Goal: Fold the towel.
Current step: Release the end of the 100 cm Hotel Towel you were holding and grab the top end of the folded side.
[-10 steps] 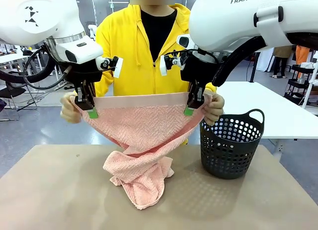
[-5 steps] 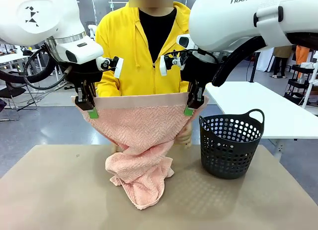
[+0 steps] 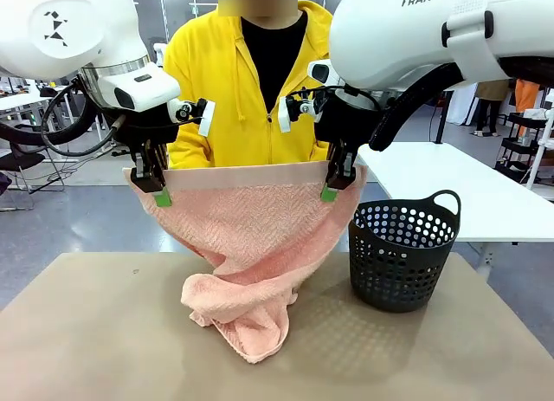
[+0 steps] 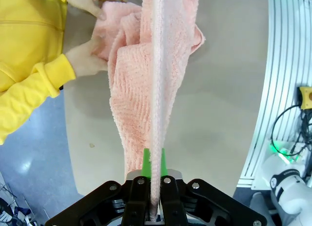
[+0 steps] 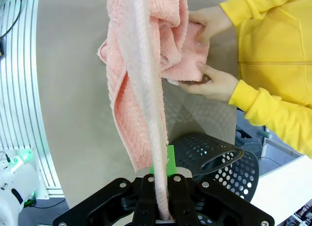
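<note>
Pale tan tabletop (image 3: 104, 332) fills the lower half of the front view, and a person in a yellow hoodie (image 3: 247, 89) stands behind it at upper centre. We see the towel (image 3: 251, 232) stretched by its top hem between our two arms, at mid-height of the frame. Our left tool (image 3: 158, 191), left of centre, is pressed together on the towel's upper left corner. Our right tool (image 3: 331, 187), right of centre, pinches the upper right corner the same way. In both wrist views the hem runs straight between the closed fingers, with green pads on either side.

From the hem the cloth sags in a V, and its lower part lies bunched on the tabletop at lower centre. In the right wrist view one of the person's hands (image 5: 212, 84) grips the bunched cloth, and the other hand (image 5: 207, 21) holds it just beside. A black perforated basket (image 3: 402, 254) stands on the tabletop at right, close beside the hanging cloth; we cannot tell whether they touch.
</note>
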{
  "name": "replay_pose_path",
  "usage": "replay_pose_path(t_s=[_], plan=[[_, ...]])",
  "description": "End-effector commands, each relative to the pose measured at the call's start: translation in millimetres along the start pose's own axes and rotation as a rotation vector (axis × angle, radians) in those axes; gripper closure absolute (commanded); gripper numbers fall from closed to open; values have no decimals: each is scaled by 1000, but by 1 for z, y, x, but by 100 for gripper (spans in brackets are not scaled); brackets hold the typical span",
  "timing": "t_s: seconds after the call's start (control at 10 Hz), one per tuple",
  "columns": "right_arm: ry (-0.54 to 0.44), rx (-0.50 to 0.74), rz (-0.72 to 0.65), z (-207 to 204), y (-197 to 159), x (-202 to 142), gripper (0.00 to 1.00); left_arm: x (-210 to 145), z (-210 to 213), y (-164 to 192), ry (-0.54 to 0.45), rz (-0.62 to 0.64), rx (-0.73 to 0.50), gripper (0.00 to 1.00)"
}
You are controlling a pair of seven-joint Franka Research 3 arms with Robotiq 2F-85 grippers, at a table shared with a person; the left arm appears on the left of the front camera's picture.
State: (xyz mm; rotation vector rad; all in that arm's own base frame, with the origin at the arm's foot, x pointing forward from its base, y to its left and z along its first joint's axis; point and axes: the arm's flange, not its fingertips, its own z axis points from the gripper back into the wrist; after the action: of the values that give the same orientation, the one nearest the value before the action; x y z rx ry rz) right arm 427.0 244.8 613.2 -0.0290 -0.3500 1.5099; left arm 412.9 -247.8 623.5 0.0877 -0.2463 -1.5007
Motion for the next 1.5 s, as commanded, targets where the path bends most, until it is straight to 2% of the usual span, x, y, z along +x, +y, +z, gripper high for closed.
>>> replay_pose_path(t_s=[0.0, 1.4], plan=[[2, -2, 1, 0, 0, 0, 100, -1, 0, 1, 0, -5, 0, 100], [2, -2, 1, 0, 0, 0, 100, -1, 0, 1, 0, -5, 0, 100]])
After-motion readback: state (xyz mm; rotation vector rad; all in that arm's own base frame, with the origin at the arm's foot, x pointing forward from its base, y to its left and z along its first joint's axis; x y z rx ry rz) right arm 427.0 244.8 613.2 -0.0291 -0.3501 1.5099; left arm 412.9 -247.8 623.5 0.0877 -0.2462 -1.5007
